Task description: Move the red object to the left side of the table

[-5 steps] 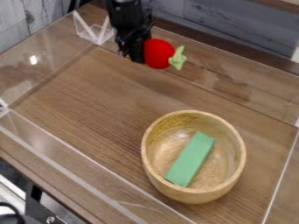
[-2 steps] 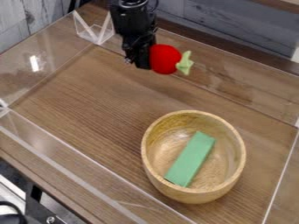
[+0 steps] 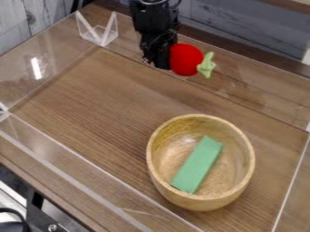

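The red object, a small round toy fruit with a light green leafy end pointing right, is at the back of the brown wood-grain table. My black gripper comes down from above and is shut on the red object's left side. Whether the fruit touches the tabletop or hangs just above it, I cannot tell.
A round light wooden bowl stands at the front right with a flat green block lying in it. Clear acrylic walls border the table; a folded clear piece stands at the back left.
The gripper and the red object have moved to the right along the back of the table, still gripped the same way.
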Controlling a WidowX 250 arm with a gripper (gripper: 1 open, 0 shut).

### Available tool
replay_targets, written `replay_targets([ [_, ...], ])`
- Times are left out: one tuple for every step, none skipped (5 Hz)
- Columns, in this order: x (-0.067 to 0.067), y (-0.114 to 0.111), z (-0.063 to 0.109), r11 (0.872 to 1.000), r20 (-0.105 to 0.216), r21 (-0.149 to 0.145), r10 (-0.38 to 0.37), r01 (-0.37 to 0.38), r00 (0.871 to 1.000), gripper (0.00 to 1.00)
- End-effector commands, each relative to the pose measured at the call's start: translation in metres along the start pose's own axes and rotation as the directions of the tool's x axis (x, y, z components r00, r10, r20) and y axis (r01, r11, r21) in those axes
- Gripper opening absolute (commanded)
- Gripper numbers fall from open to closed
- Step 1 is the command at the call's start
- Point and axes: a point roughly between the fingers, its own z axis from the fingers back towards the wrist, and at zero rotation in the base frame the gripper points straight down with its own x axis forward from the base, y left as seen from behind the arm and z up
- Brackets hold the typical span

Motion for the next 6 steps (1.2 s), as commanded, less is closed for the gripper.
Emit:
replay_targets([
  [0.015,0.005,0.023,0.997,0.009,-0.058,-0.050,0.050,0.999,0.00],
  [0.034,0.021,0.029,0.996,0.014,-0.068,-0.057,0.058,0.998,0.00],
  [0.073,0.036,0.023,0.994,0.045,-0.096,0.061,-0.057,0.997,0.00],
  [0.104,0.044,0.017,0.978,0.063,-0.130,0.174,-0.165,0.983,0.00],
  [0.110,0.037,0.024,0.977,0.061,-0.139,0.170,-0.160,0.984,0.00],
  [0.109,0.029,0.029,0.978,0.059,-0.148,0.155,-0.145,0.986,0.00],
])
